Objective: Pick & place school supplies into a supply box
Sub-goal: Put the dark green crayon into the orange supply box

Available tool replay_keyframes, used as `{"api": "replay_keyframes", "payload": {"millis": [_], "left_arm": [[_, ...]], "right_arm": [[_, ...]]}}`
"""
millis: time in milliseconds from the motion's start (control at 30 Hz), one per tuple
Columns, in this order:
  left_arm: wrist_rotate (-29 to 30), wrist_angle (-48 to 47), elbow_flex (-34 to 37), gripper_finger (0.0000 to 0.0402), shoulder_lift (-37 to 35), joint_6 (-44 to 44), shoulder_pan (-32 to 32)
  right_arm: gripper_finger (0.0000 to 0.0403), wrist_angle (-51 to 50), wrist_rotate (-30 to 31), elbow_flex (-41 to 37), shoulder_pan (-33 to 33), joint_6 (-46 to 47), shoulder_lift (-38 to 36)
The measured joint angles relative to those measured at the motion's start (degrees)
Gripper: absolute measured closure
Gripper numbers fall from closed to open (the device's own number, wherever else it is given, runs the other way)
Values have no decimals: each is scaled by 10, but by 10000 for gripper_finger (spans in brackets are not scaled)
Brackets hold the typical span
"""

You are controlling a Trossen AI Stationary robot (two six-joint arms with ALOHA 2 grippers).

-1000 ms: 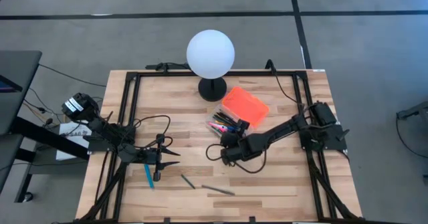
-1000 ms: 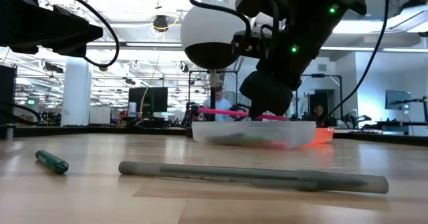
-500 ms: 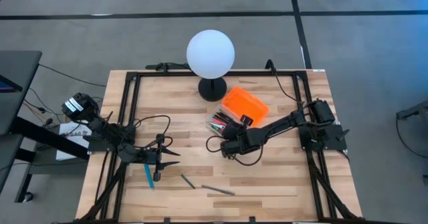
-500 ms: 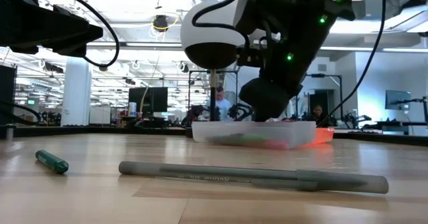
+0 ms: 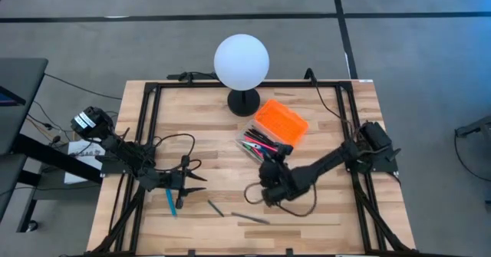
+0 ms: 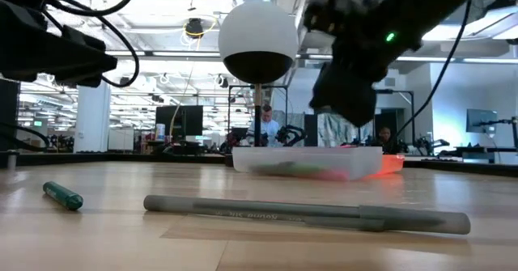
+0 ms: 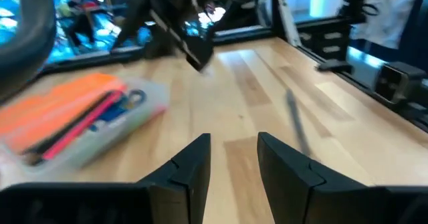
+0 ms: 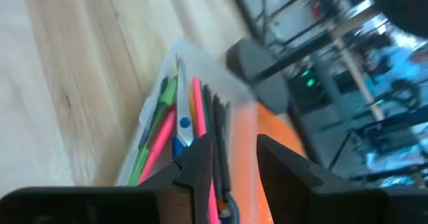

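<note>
From above, we are seeing the right gripper (image 5: pixel 270 189) hanging over bare bench (image 5: pixel 322 111) just near of the supply box (image 5: pixel 270 131), which is sitting right of centre with its orange lid (image 5: pixel 281 120) swung to the far side and a bundle of school supplies (image 5: pixel 258 143) lying in it; the left gripper (image 5: pixel 198 182) is waiting at the left, beside a blue marker (image 5: pixel 170 202), while a short grey pen (image 5: pixel 215 207) and a longer grey pen (image 5: pixel 251 218) are lying toward the near edge. We are judging that a sweep of the right arm could nudge the box or its loose contents. The white globe lamp (image 5: pixel 242 62) is standing just far-left of the box, so a high swing risks clipping it. At bench level, the long grey pen (image 6: pixel 307 213) is lying flat across the foreground and a green marker (image 6: pixel 62 196) to the left; flat, round pens may be rolling away from a pinch. Through the left wrist, we are seeing its fingers (image 7: pixel 189 172) standing apart with nothing between, the box (image 7: pixel 80 120) beyond. Through the right wrist, its fingers (image 8: pixel 197 164) are parted and empty, the box's supplies (image 8: pixel 180 130) ahead.
</note>
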State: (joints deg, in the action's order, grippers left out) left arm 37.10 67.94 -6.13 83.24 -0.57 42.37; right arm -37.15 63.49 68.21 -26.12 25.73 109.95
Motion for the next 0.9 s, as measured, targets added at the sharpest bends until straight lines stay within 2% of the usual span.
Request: {"api": "replay_keyframes", "payload": {"millis": [133, 300, 467, 600, 900], "left_arm": [[-30, -32, -6, 284, 0, 25, 0], [-35, -123, -48, 284, 3, 32, 0], [-44, -220, -105, 284, 4, 31, -2], [-95, -281, -141, 284, 4, 52, -4], [-119, -332, -167, 284, 4, 61, -4]], "right_arm": [[291, -80, 46, 0, -36, 73, -21], [291, -214, 99, 0, -88, 218, -38], [291, -325, 117, 0, -139, 360, -43], [291, -391, 132, -1, -177, 458, -42], [291, -406, 155, -1, -236, 514, -42]]}}
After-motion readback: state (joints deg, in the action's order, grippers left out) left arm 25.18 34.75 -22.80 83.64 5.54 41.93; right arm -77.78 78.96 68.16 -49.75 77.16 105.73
